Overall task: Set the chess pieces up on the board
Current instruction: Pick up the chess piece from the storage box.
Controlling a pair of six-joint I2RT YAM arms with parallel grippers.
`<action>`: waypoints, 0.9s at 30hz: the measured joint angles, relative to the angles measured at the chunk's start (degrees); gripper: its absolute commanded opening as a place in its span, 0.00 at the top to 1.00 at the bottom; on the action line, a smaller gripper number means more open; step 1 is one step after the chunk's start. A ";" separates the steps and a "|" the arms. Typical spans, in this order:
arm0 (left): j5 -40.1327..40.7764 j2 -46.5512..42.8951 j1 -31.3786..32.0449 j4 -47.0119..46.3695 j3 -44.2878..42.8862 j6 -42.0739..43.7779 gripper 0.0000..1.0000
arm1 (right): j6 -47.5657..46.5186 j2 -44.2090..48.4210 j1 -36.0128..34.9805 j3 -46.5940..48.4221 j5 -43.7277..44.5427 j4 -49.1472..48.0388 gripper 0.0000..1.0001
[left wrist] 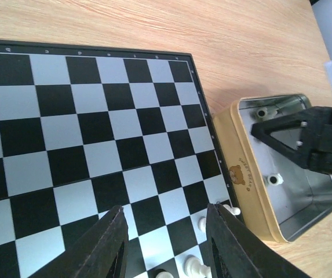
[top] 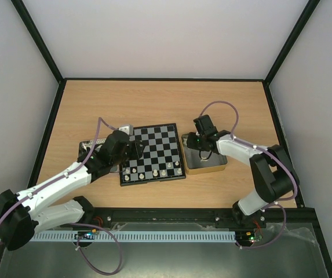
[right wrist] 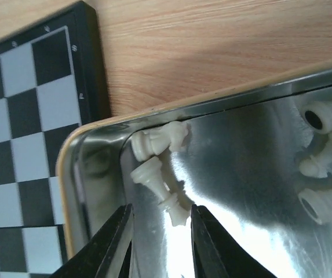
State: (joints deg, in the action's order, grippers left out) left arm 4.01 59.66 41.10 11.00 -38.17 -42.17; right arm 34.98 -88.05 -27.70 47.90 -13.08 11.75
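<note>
— What is the board [top: 152, 153] sitting on?

— A pale, wood-grain table [top: 154, 101], with the board roughly in the middle of it. A black frame [top: 164, 79] edges the table beyond the board. Plain whitish walls [top: 166, 35] rise behind it and on both sides.

— And the chess pieces [top: 154, 171]?

— A few cream ones stand in the board's near rows. More lie loose in a metal tin [top: 204, 169] with a tan rim, just beside the board's right edge. The tin's shiny floor mirrors them.

— The left gripper [left wrist: 166, 219]?

— It is above the board's near part, jaws spread, with nothing between them.

— The right gripper [right wrist: 161, 213]?

— It is above the tin, at a corner on the board's side. Its jaws stand apart, and one cream piece [right wrist: 174, 209] lies on the tin floor below the fingertips, not pinched.
</note>
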 measured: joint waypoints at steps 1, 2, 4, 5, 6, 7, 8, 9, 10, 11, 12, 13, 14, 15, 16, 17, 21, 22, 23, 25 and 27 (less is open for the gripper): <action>-0.44 0.00 -0.04 -0.11 0.00 0.00 0.60 | -0.81 -1.01 0.00 0.48 -0.17 0.22 0.73; -1.05 0.02 -0.17 -0.39 0.00 0.02 0.60 | -1.86 -2.16 0.00 0.92 -0.20 0.52 0.72; -1.77 0.11 -0.31 -0.72 0.00 0.02 0.60 | -3.19 -3.74 0.00 1.25 -0.33 1.01 0.72; -2.12 0.24 -0.37 -0.92 0.00 0.02 0.60 | -3.93 -4.57 0.00 1.40 -0.37 1.42 0.71; -2.40 0.33 -0.44 -1.11 0.00 0.02 0.60 | -4.55 -5.27 0.00 1.44 -0.46 1.73 0.71; -2.64 0.44 -0.52 -1.25 0.00 0.02 0.60 | -5.16 -5.86 0.00 1.46 -0.55 1.99 0.70; -2.78 0.50 -0.55 -1.29 0.00 0.02 0.60 | -5.55 -6.32 0.00 1.53 -0.57 2.21 0.70; -2.99 0.61 -0.61 -1.36 0.00 0.02 0.60 | -6.05 -6.71 0.00 1.70 -0.68 2.45 0.70; -3.15 0.70 -0.63 -1.38 0.00 0.02 0.60 | -6.49 -7.13 0.00 2.08 -0.72 2.67 0.70; -3.19 0.76 -0.63 -1.40 0.00 0.02 0.60 | -6.75 -7.37 0.00 2.36 -0.72 2.69 0.70; -3.39 0.83 -0.66 -1.44 0.00 0.02 0.60 | -7.02 -7.65 0.00 2.67 -0.72 2.73 0.70; -3.48 0.87 -0.66 -1.49 0.00 0.02 0.60 | -7.34 -7.93 0.00 3.04 -0.72 2.78 0.70; -3.58 0.90 -0.68 -1.51 0.00 0.02 0.60 | -7.61 -8.20 0.00 3.32 -0.72 2.78 0.70; -3.63 0.90 -0.68 -1.51 0.00 0.02 0.60 | -7.78 -8.44 0.00 3.52 -0.70 2.78 0.69; -3.67 0.90 -0.68 -1.51 0.00 0.02 0.60 | -7.91 -8.63 0.00 3.72 -0.68 2.82 0.69; -3.76 0.92 -0.68 -1.55 0.00 0.02 0.60 | -8.07 -8.87 -0.09 3.96 -0.52 2.82 0.69; -3.98 0.98 -0.70 -1.57 0.00 0.04 0.60 | -8.90 -9.90 -0.52 5.01 0.31 2.78 0.73; -4.00 0.98 -0.70 -1.60 0.00 0.04 0.60 | -9.09 -10.23 -0.70 5.35 0.72 2.78 0.75; -4.02 0.98 -0.70 -1.60 0.00 0.07 0.60 | -9.29 -10.38 -0.85 5.51 1.14 2.78 0.77; -4.02 0.98 -0.81 -1.62 0.00 0.20 0.60 | -9.60 -10.62 -1.33 5.73 2.23 2.82 0.82; -4.02 0.98 -0.92 -1.64 0.00 0.22 0.60 | -10.01 -10.64 -1.70 5.73 3.26 2.93 0.85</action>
State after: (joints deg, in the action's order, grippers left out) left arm -0.01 60.64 40.18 9.37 -38.17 -41.95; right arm 24.97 -98.70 -29.41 53.63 -9.82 14.68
